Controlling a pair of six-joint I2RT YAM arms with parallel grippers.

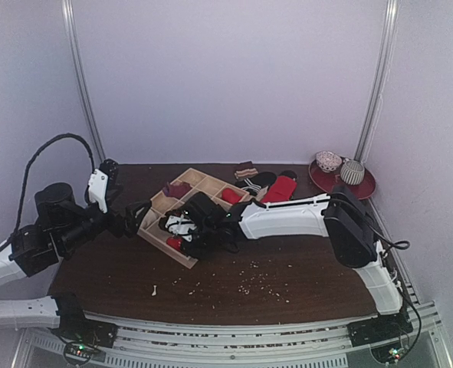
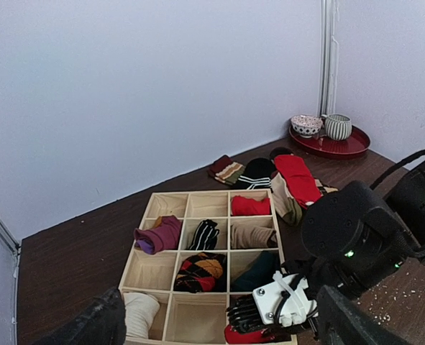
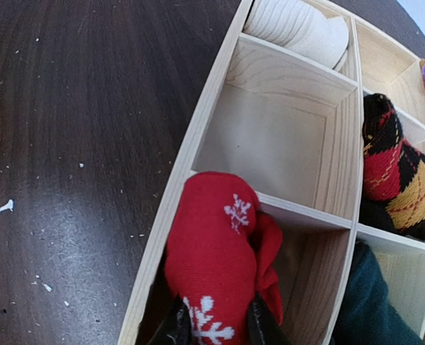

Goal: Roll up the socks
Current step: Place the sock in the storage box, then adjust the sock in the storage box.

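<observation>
right end effector [image 3: 218, 327] is clamped on the red roll [image 3: 208, 251] (white snowflakes on it). the roll sits in the near corner cell of the organiser [image 2: 198, 192], and its top bulges over the divider. two cells along the same edge there's a white roll [image 3: 298, 29]. left end effector [image 1: 136, 220] hangs with its fingers wide apart, just beside the organiser's left edge. behind the organiser, the cream sock [image 2: 282, 200] lies unrolled on the worktop [image 3: 68, 144], tucked against a plain red sock [image 2: 296, 176].
</observation>
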